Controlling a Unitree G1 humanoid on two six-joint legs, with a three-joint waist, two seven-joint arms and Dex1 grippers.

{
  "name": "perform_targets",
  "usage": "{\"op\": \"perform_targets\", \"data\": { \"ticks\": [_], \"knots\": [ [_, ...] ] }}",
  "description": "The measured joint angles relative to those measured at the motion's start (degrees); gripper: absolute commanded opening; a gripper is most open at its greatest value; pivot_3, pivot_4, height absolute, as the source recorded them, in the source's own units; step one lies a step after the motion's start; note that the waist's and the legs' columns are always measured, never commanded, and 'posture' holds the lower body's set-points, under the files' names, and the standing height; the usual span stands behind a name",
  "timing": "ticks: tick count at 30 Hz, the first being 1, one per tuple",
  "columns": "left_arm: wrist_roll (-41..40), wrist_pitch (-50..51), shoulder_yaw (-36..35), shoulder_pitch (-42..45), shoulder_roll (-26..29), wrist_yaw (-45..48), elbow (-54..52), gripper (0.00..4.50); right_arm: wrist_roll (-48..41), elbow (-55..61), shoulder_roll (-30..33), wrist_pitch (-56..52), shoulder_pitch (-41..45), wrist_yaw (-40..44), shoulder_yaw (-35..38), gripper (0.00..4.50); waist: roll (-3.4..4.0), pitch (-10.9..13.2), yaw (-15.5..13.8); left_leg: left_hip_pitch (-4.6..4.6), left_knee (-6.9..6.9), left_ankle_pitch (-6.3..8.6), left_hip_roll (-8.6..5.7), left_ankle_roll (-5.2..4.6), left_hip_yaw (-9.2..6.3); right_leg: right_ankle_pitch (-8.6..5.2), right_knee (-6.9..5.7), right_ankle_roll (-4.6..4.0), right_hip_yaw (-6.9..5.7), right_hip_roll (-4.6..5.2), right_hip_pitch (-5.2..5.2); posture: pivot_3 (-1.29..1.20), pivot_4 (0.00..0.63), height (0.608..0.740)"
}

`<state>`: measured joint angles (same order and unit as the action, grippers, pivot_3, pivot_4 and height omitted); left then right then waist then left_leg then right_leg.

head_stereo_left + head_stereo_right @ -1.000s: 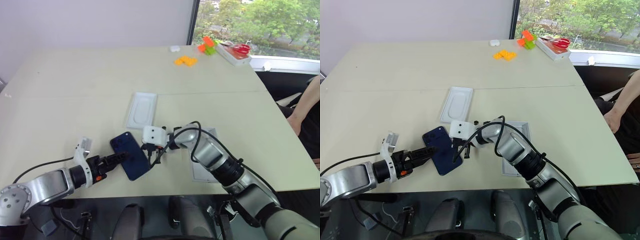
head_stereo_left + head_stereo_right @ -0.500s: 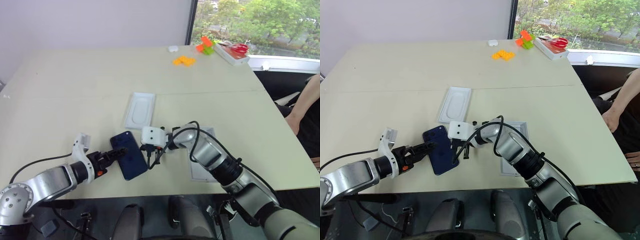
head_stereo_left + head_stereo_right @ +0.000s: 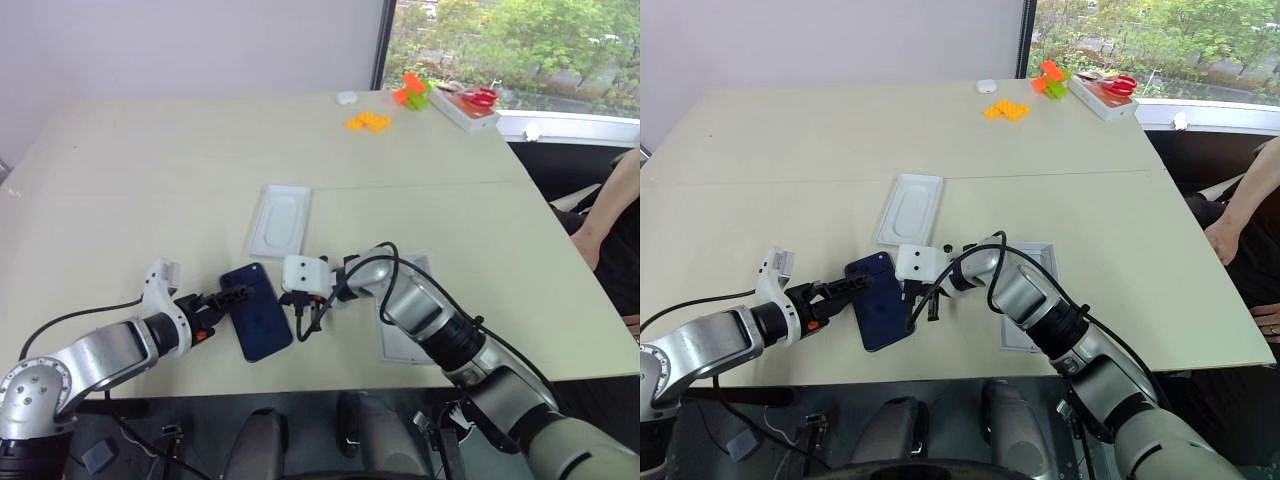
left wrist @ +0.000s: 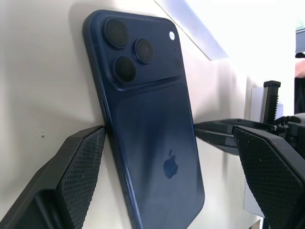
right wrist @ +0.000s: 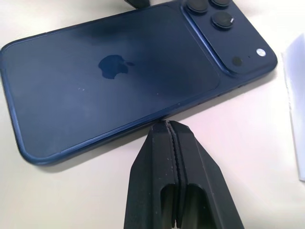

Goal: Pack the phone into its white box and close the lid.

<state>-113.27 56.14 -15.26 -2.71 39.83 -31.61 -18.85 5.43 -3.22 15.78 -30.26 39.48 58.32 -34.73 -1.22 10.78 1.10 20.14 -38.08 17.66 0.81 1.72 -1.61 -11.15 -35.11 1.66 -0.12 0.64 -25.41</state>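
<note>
1. The phone point(image 3: 257, 311) lies flat on the counter point(image 3: 150, 170), back face up, camera cluster at its far end.
2. The left pincer point(image 3: 236, 297) stands wide open, its fingers point(image 4: 78, 167) straddling the phone; one pad touches the phone's left edge.
3. The right pincer point(image 5: 167, 131) is closed, its tips against the phone's right long edge.
4. The white box point(image 3: 405, 325) sits well to the right of the phone.
5. A white insert point(image 3: 282, 220) lies just beyond the phone.

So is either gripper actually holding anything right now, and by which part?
Nothing is held. The left gripper stands open astride the phone, which lies flat on the table; the right gripper is shut, its tips at the phone's long edge.
</note>
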Motion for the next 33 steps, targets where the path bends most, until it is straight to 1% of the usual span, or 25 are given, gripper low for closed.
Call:
{"op": "perform_targets", "data": {
  "ticks": [8, 24, 25, 26, 29, 33],
  "knots": [
    [0.04, 0.51, -0.83, 0.67, -3.96, -1.35, -0.31, 4.50, -0.06, -3.35, -2.16, 1.32, 0.76, 1.18, -0.15, 0.04, 0.18, -0.12, -0.07, -0.08, 0.00, 0.00, -0.03, 0.00, 0.01, 0.00, 0.01, 0.00, 0.00, 0.02, 0.08, 0.00, 0.150, 0.732],
    [0.22, 0.59, -1.02, -0.91, -4.12, 2.89, -0.36, 4.50, 0.06, -4.32, -3.17, 2.03, 0.81, 0.92, 0.14, 0.04, 0.19, -0.11, 0.00, 0.00, 0.01, 0.01, -0.05, 0.01, -0.04, -0.02, 0.08, 0.00, 0.01, 0.06, 0.03, 0.00, 0.150, 0.732],
    [0.23, 0.63, -1.05, -0.94, -4.14, 2.94, -0.27, 3.94, 0.06, -4.32, -3.17, 2.04, 0.80, 0.87, 0.14, 0.00, 0.19, -0.11, 0.00, 0.00, 0.01, 0.01, -0.05, 0.01, -0.04, -0.02, 0.08, 0.00, 0.01, 0.06, 0.03, 0.00, 0.150, 0.732],
    [0.26, 0.77, -0.98, -1.05, -4.14, 2.93, 0.06, 3.68, 0.06, -4.32, -3.17, 2.06, 0.80, 0.78, 0.16, 0.00, 0.18, -0.11, 0.03, 0.01, 0.01, 0.01, -0.05, 0.01, -0.04, -0.02, 0.09, 0.00, 0.01, 0.06, 0.02, 0.00, 0.150, 0.732],
    [0.31, 1.18, -0.12, -1.35, -4.05, 2.98, 0.82, 2.21, 0.05, -4.32, -3.18, 2.19, 0.78, 0.57, 0.18, 0.00, 0.16, -0.09, 0.07, 0.09, 0.01, 0.01, -0.04, 0.01, -0.04, -0.02, 0.09, 0.00, 0.00, 0.05, -0.04, 0.00, 0.150, 0.732],
    [0.27, 2.07, 0.82, -1.37, -4.00, 3.90, 0.82, 2.21, 0.06, -4.32, -3.21, 2.39, 0.78, 0.46, 0.17, 0.00, 0.14, -0.07, 0.09, 0.12, 0.01, 0.01, -0.03, 0.01, -0.05, -0.01, 0.08, 0.00, 0.00, 0.03, -0.07, 0.00, 0.150, 0.732]
  ]
}}
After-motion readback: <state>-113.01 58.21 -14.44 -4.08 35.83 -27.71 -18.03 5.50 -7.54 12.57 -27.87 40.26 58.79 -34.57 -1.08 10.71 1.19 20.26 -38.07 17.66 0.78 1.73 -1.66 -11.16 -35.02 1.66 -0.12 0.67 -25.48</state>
